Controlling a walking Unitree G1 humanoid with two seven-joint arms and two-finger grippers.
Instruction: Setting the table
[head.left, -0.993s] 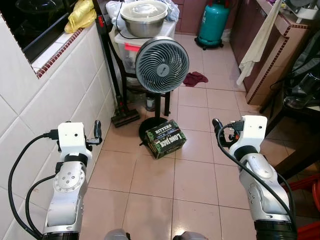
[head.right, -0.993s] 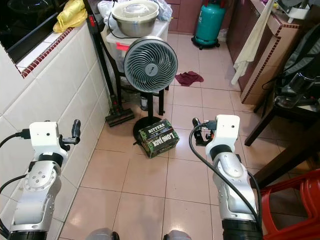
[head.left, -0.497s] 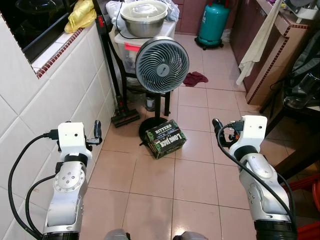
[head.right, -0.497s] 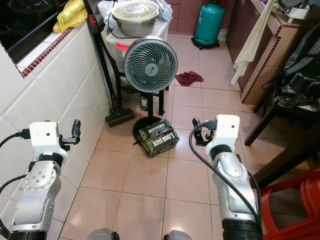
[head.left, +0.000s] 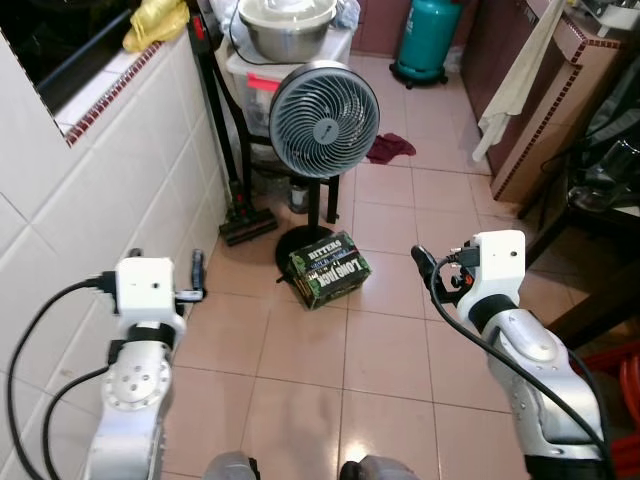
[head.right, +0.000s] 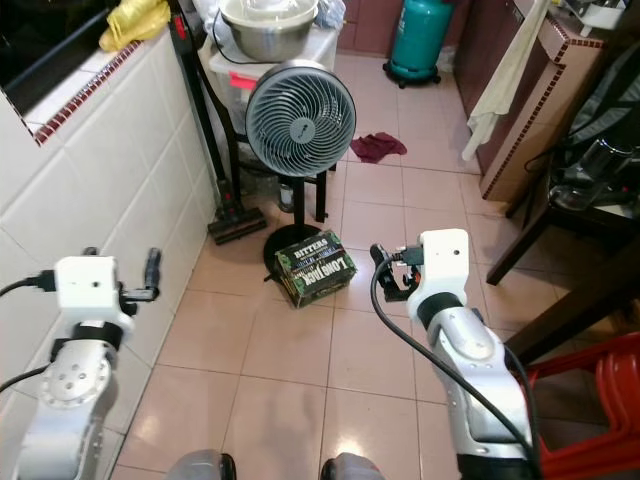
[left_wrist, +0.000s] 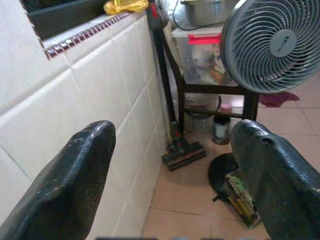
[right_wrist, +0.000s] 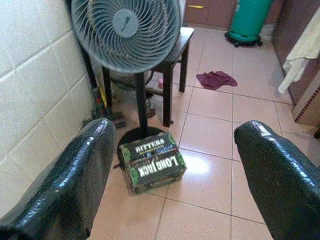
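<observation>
I see no tableware close to my hands. My left gripper (head.left: 197, 273) is held up in front of me beside the white tiled wall (head.left: 110, 160), open and empty; in the left wrist view its fingers (left_wrist: 75, 180) stand wide apart. Over the tiled floor, my right gripper (head.left: 426, 266) is also open with nothing in it, and its fingers (right_wrist: 75, 175) are spread in the right wrist view. At the far right stands a dark table (head.right: 590, 225) with a glass vessel (head.right: 592, 165) on it.
A grey standing fan (head.left: 324, 107) and a green printed box (head.left: 329, 268) are on the floor straight ahead. Behind them sit a steel bowl (head.left: 288, 28) on a plastic box, a stick vacuum (head.left: 245, 225) and a teal gas cylinder (head.left: 427, 35). A red chair (head.right: 590, 400) is at my right.
The whole picture has shifted slightly, so the camera moved. Both arms sit a little lower in the picture. Both grippers stay open.
</observation>
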